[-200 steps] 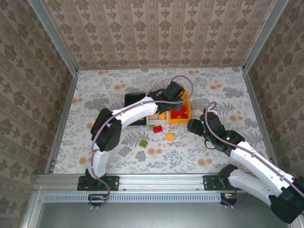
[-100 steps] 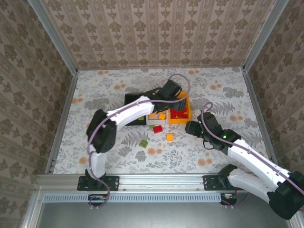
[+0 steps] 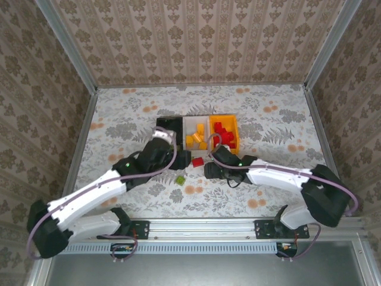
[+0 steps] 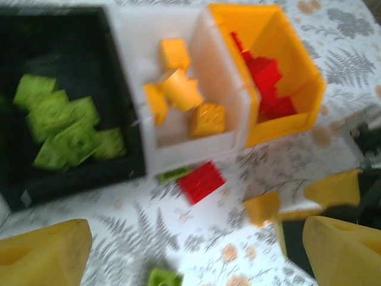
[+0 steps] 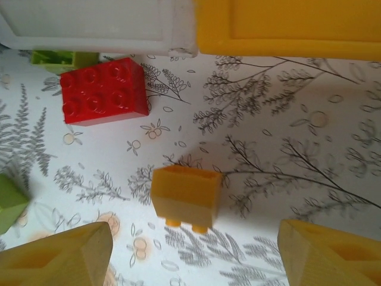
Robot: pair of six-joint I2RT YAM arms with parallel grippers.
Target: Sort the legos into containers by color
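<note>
Well, the flowery table holds three bins in a row, side by side. The black bin has green bricks, the white bin has orange bricks, and the orange bin has red bricks. My left gripper is spread wide and holds nothing. My right gripper is spread too. A loose orange brick lies between its fingers, not touched. A red brick lies just in front of the white bin.

Beige damask-patterned walls stand at nine, twelve and three o'clock. The tabletop wears a grey fern-and-flower print.
</note>
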